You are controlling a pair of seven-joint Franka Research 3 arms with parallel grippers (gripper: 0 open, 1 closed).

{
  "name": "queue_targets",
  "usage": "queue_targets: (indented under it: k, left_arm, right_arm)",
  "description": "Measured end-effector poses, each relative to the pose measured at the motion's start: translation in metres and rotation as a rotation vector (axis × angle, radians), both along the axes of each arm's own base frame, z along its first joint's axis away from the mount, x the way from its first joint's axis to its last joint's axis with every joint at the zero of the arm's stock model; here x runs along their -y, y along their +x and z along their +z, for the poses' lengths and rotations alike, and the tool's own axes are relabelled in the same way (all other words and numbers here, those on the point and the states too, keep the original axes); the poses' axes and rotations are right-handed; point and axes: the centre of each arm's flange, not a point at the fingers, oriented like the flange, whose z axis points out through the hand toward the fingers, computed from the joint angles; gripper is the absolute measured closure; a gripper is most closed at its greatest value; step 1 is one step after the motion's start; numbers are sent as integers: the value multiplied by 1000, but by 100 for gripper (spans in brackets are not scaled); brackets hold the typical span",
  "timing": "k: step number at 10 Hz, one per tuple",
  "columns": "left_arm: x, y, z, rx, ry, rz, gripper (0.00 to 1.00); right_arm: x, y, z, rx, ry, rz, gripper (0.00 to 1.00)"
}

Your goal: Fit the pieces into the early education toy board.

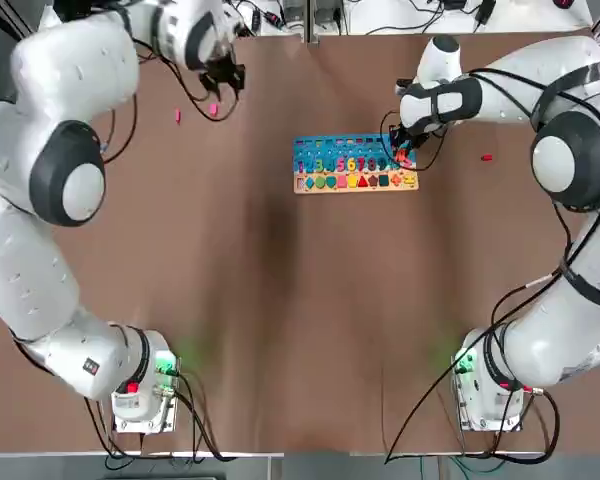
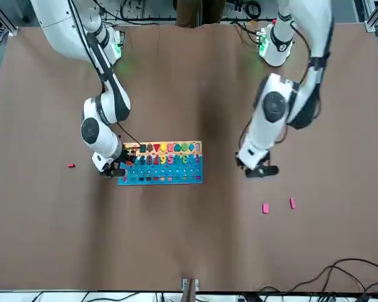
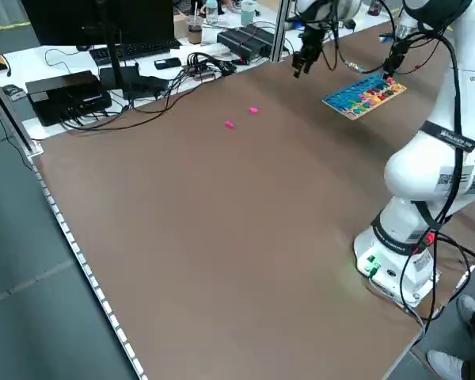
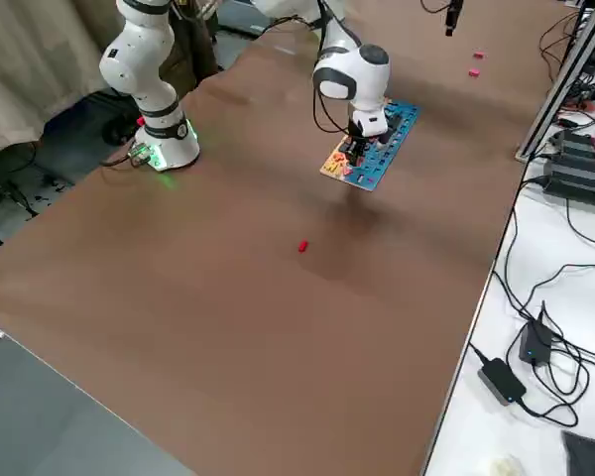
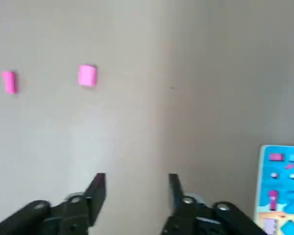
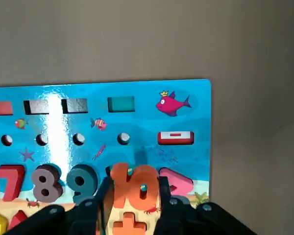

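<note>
Top view: the board (image 1: 325, 188) lies beyond the arm bases, right gripper (image 1: 405, 145) at its right end; left gripper (image 1: 223, 90) hovers near two pink blocks (image 1: 213, 109); a red block (image 1: 487, 157) lies right of the board. Left wrist view: fingers apart, nothing between. Right wrist view: fingers closed on the orange "10" (image 6: 135, 186), over the board
</note>
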Motion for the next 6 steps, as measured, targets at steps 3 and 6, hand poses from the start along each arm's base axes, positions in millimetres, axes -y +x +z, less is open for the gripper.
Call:
queue_targets:
  k: [3, 6]
  left_arm:
    - [-64, 21, 10, 7, 7, -25, 5]
    - [-160, 47, 17, 22, 9, 50, 0]
  right_arm:
    - [0, -1, -9, -11, -4, 8, 59]
    - [-5, -1, -14, -9, 0, 15, 59]
